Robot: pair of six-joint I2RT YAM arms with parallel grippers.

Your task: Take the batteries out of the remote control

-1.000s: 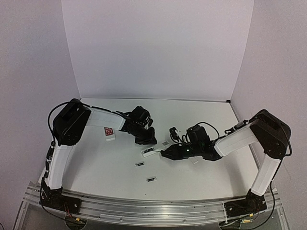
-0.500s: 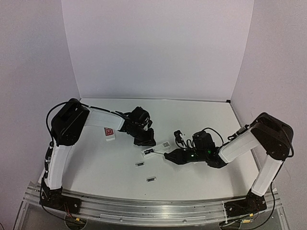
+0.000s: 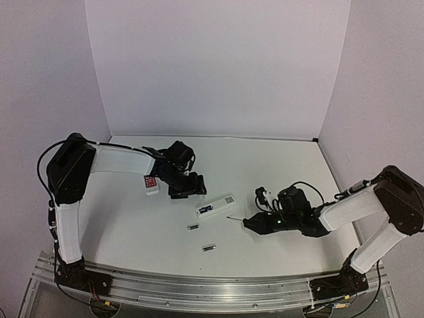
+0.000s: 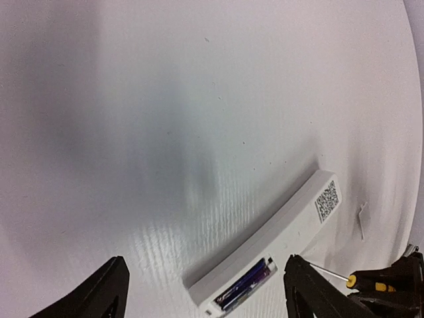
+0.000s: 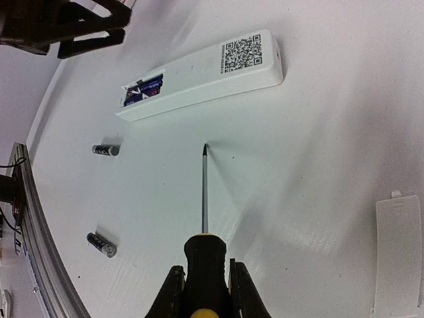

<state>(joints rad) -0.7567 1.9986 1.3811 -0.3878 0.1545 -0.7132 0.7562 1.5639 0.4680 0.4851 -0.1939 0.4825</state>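
Note:
The white remote control (image 3: 216,206) lies flat mid-table, back side up, its compartment uncovered with dark batteries (image 4: 248,285) inside. Two loose batteries (image 3: 193,227) (image 3: 209,248) lie nearer the front edge; the right wrist view shows them too (image 5: 106,150) (image 5: 101,244). My left gripper (image 3: 185,187) is open just left of the remote, fingers wide and touching nothing; in its wrist view (image 4: 207,295) the remote (image 4: 278,252) lies ahead between them. My right gripper (image 3: 265,224) is shut on a black-and-yellow screwdriver (image 5: 205,255), its tip resting apart from the remote (image 5: 205,76).
A small white piece with red markings (image 3: 151,183) lies left of the left gripper. The flat white cover piece (image 5: 396,252) rests on the table right of the screwdriver. The metal rail (image 3: 212,291) runs along the front edge. Pale walls close in the back and sides.
The left gripper has opened and drawn back to the left, off the remote. The right arm has pulled the screwdriver back to the right, away from the compartment. The remote now lies free.

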